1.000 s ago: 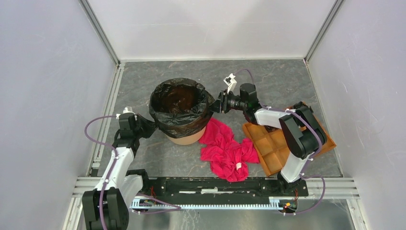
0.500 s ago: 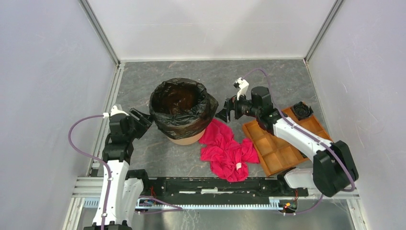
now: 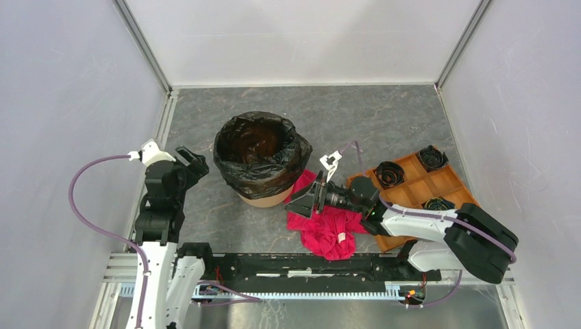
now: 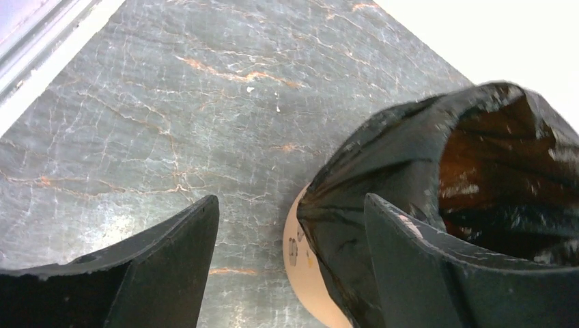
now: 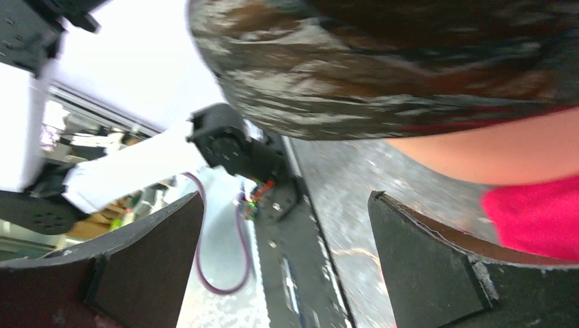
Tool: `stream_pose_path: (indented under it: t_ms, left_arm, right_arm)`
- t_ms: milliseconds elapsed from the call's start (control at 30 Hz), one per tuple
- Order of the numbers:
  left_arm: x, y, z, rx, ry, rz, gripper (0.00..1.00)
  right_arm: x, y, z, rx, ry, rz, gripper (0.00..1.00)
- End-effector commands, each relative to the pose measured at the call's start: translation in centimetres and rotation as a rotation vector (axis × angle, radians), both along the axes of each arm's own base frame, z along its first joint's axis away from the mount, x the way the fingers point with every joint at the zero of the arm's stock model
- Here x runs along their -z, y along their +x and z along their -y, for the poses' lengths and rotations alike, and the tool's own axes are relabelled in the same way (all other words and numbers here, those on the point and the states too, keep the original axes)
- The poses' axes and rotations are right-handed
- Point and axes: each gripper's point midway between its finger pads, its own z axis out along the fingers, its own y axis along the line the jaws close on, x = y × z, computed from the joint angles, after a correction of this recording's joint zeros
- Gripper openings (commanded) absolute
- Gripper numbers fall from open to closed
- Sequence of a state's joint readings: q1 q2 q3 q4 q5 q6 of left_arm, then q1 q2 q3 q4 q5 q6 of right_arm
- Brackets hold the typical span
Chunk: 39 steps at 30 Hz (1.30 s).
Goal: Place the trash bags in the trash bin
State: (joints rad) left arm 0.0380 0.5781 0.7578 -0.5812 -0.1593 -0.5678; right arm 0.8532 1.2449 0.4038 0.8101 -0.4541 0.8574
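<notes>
A glossy black trash bag (image 3: pixel 259 177) lines the round tan trash bin (image 3: pixel 264 200), its edge folded down over the rim. My left gripper (image 3: pixel 194 159) hangs open just left of the bin, apart from the bag. In the left wrist view the bag (image 4: pixel 410 157) and bin wall (image 4: pixel 304 270) show between and beyond the open left gripper (image 4: pixel 290 229). My right gripper (image 3: pixel 305 203) stands open low at the bin's right front, over the red cloth. The right wrist view has the bag (image 5: pixel 382 68) and bin wall (image 5: pixel 491 150) above the empty right gripper (image 5: pixel 287 236).
A crumpled red-pink cloth (image 3: pixel 330 229) lies on the table beside the bin's right front. An orange-brown compartment tray (image 3: pixel 411 188) at the right holds three black rolled items (image 3: pixel 389 173). The black base rail (image 3: pixel 301 266) runs along the near edge. Grey walls close both sides.
Both grippers opened and left the bag's rim. The left arm drew back to the left. The right arm swung from the bin's far right side down toward the near edge, over the red cloth.
</notes>
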Motion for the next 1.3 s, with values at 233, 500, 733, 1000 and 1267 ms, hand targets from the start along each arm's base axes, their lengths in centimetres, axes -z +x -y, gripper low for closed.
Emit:
stream_pose_path:
  t_ms: [233, 500, 733, 1000, 1267]
  left_arm:
    - [-2.6, -1.4, 0.1, 0.025, 0.179, 0.087, 0.86]
    - [-3.6, -2.3, 0.3, 0.037, 0.17, 0.132, 0.85]
    - [-3.9, -2.4, 0.3, 0.041, 0.165, 0.147, 0.85]
    - [-3.5, -2.0, 0.5, 0.053, 0.164, 0.126, 0.84]
    - [-3.4, -1.8, 0.7, 0.067, 0.162, 0.124, 0.84]
  right_arm:
    - [-7.1, 2.2, -2.4, 0.253, 0.402, 0.039, 0.89]
    - [-4.8, 3.5, -4.0, 0.287, 0.381, -0.048, 0.31]
    - [-3.0, 3.4, -4.7, 0.264, 0.345, -0.058, 0.01]
    - [1.2, 3.5, -4.6, 0.287, 0.181, -0.017, 0.01]
    - [4.5, 4.5, -3.8, 0.349, 0.029, 0.046, 0.01]
